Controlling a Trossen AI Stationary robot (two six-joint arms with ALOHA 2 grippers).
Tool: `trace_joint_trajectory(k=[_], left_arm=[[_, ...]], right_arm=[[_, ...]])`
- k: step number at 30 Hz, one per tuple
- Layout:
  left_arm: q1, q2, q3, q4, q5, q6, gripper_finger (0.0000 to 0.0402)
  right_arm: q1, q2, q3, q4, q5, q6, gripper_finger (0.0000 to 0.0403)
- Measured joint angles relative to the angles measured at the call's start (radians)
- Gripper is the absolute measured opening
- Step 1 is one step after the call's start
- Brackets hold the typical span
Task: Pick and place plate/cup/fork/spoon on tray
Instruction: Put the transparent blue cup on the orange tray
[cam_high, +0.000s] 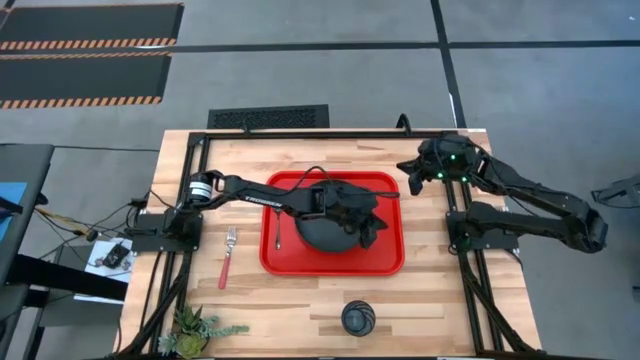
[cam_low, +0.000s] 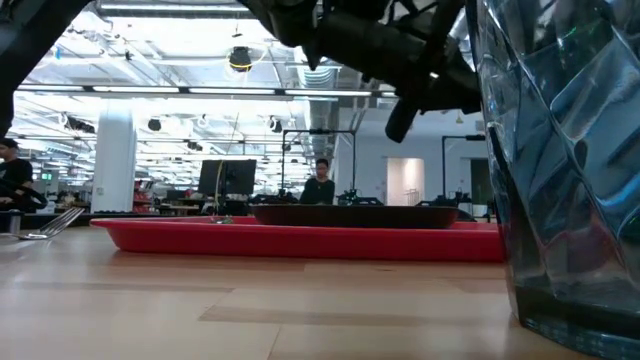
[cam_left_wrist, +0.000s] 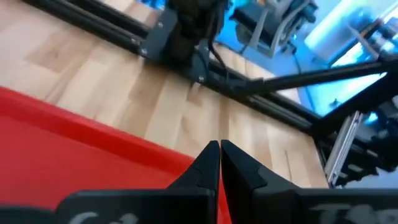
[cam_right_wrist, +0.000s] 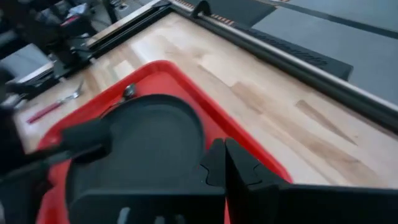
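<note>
The black plate (cam_high: 322, 232) lies flat on the red tray (cam_high: 388, 262) in the middle of the table. The dark spoon (cam_high: 277, 228) lies on the tray's left part, its bowl (cam_right_wrist: 129, 91) toward the far edge. The red-handled fork (cam_high: 226, 259) lies on the wood left of the tray. The dark cup (cam_high: 358, 318) stands upright near the front edge. My left gripper (cam_high: 372, 235) hangs shut and empty over the plate's right side, above it (cam_low: 398, 125). My right gripper (cam_high: 412, 178) is shut and empty at the far right, off the tray's corner.
A small potted plant (cam_high: 195, 328) stands at the front left corner. Black frame rails (cam_high: 470, 300) run along the table's left and right sides. Bare wood shows in front of the tray and to its right.
</note>
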Motion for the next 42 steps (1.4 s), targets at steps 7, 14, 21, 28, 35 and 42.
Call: trace_joint_trajectory(k=[7, 14, 21, 28, 35, 42], left_arm=[[0.023, -0.059, -0.106, 0.060, 0.000, 0.075, 0.0000], [0.066, -0.128, -0.264, 0.261, 0.059, 0.071, 0.0000], [0.105, -0.250, -0.421, 0.337, 0.062, 0.096, 0.0000], [0.149, -0.446, -0.628, 0.339, 0.046, 0.117, 0.0000], [0.158, -0.678, -0.866, 0.338, -0.009, 0.138, 0.0000], [0.158, -0.954, -1.096, 0.337, -0.010, 0.125, 0.0000]], right_arm=[[0.068, 0.000, 0.000, -0.005, 0.045, 0.017, 0.0009], [0.136, 0.005, 0.000, -0.007, 0.107, 0.026, 0.0006], [0.198, 0.006, 0.000, -0.010, 0.136, 0.075, 0.0005], [0.297, 0.006, 0.000, -0.021, 0.181, 0.158, 0.0003], [0.445, 0.036, 0.000, -0.024, 0.283, 0.320, 0.0003], [0.605, 0.185, 0.054, -0.022, 0.342, 0.444, 0.0004]])
